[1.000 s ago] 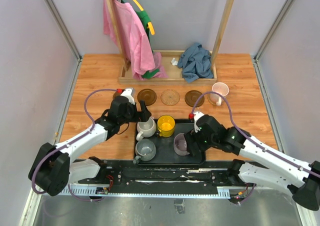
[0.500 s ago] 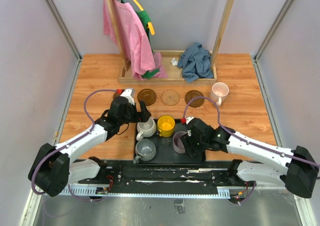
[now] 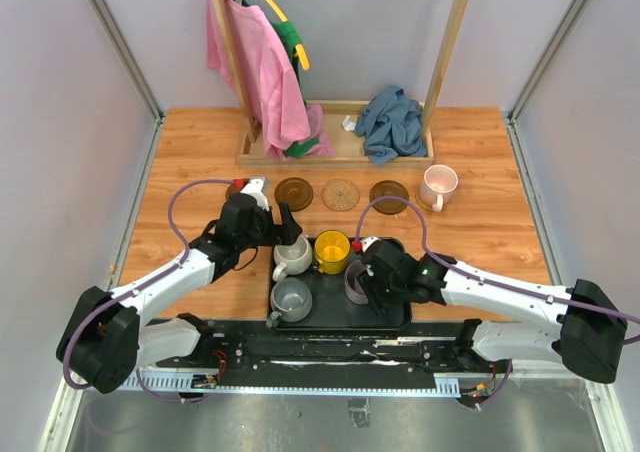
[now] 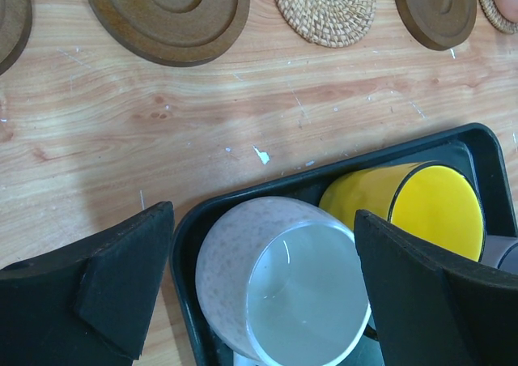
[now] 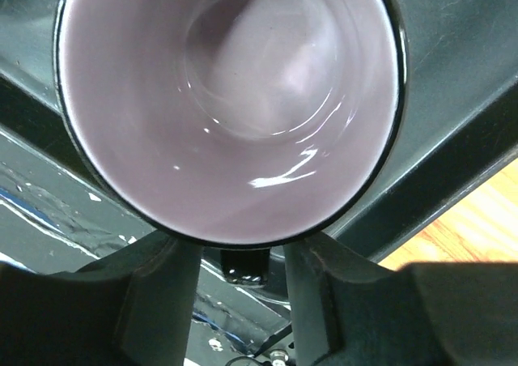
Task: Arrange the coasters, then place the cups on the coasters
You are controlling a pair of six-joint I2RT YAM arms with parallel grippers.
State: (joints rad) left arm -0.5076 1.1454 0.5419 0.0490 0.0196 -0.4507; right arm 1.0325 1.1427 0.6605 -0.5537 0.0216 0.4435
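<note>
Right wrist view: the glossy lilac ceramic mug sits in the black rectangular tray. My right gripper is narrowed under its rim, seemingly about the handle; whether it pinches, I cannot tell. My left gripper hangs spread over the speckled off-white mug. I judge this the cup-fetching step. Next I'd confirm the grip, lift clear, and carry the mug to the free dark brown round coaster.

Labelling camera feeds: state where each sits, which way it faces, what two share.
Top external: above the near edge of the table, looking down; left arm and right arm show.
Left wrist: looks down past the open left fingers at the off-white mug and yellow mug.
Right wrist: looks into the lilac mug; the right fingers show at the bottom.
Shared: top and left wrist both show the yellow mug and woven coaster.
</note>
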